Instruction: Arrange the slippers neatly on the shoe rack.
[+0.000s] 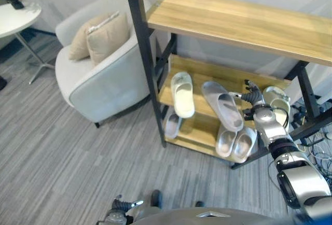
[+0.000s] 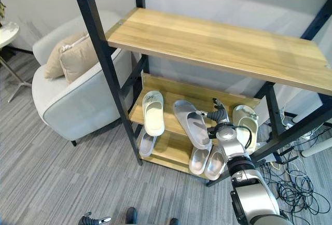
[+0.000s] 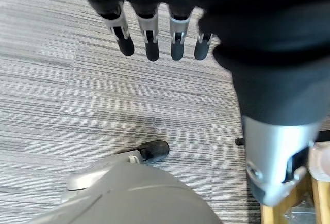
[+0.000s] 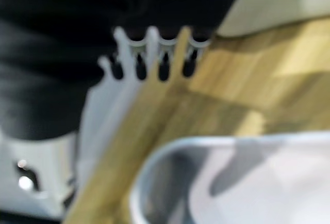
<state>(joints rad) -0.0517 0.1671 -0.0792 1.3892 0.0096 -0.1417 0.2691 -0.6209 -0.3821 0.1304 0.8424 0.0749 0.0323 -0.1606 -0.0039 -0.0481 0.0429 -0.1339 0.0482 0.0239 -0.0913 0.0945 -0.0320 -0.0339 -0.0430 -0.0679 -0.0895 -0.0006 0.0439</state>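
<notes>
A black-metal-framed shoe rack with light wooden shelves (image 2: 155, 87) stands on grey striped carpet floor (image 1: 62, 152). Its middle shelf carries a cream slipper (image 2: 153, 113) at the left, a grey slipper (image 2: 191, 122) lying askew with its heel past the front edge, and another pale cream slipper (image 2: 245, 121) at the right. The bottom shelf holds a lone grey slipper (image 2: 146, 142) and a grey pair (image 2: 207, 161) side by side.

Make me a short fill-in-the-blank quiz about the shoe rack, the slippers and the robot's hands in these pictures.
1. The grey slipper beside the right hand lies on the ____ shelf of the rack.
2. The rack's top shelf holds ____ slippers.
3. Left of the rack stands a pale ____ with cushions.
4. The left hand hangs above the ____, its fingers straight.

Missing words: middle; no; armchair; floor
</notes>
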